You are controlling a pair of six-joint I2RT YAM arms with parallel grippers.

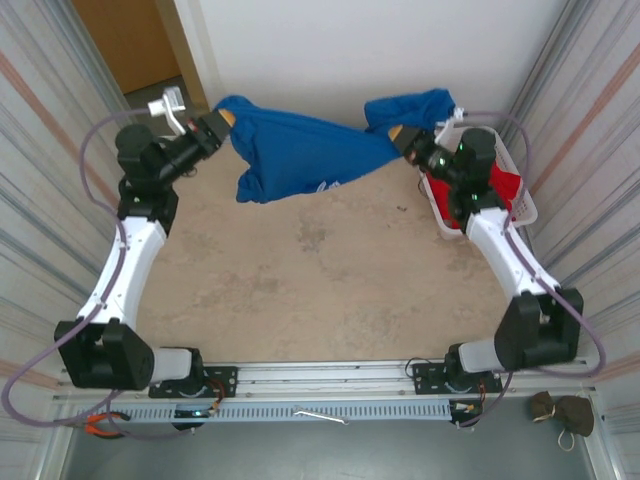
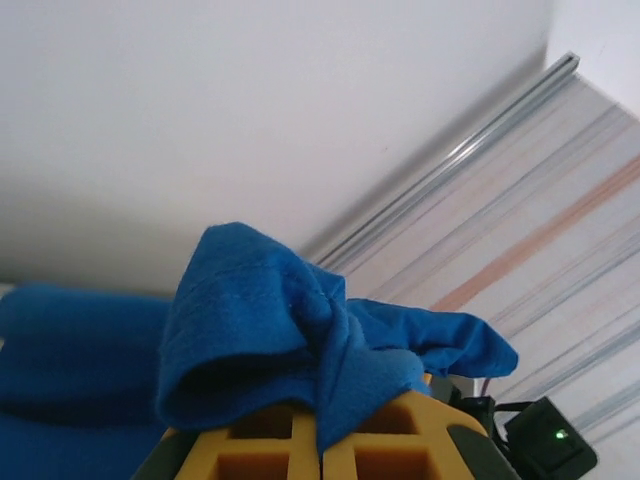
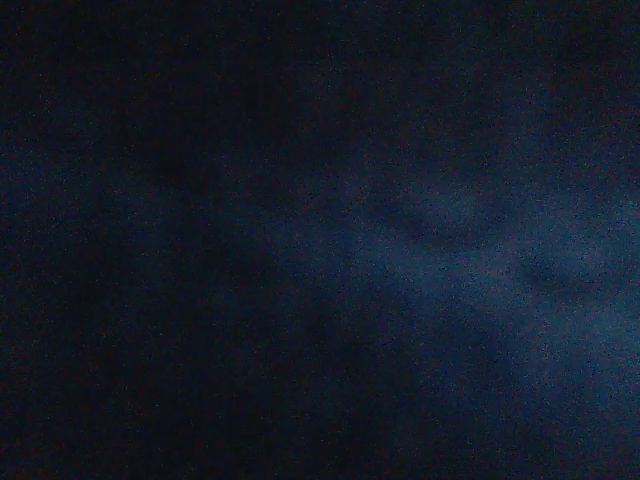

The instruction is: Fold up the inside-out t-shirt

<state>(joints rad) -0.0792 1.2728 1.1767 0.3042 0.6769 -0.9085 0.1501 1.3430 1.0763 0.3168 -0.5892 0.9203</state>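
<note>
Two arms held the inside-out t-shirt [image 1: 300, 155] taut over the desk [image 1: 320, 270], left of the white basket [image 1: 528, 205]; the left wrist view showed the left jaws pressed together on a blue fold, whereas dark cloth against the right wrist camera hid whether the right jaws gripped or gaped.

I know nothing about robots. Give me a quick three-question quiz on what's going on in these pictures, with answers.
1. True or false: the blue t-shirt lies neatly folded in the middle of the table.
2. What is in the white basket on the right? A) red cloth B) a yellow towel C) shoes
3. What is the left gripper pinching?
Key: 1 false, it is held up in the air between the two grippers. 2 A. 3 the blue t-shirt.
</note>
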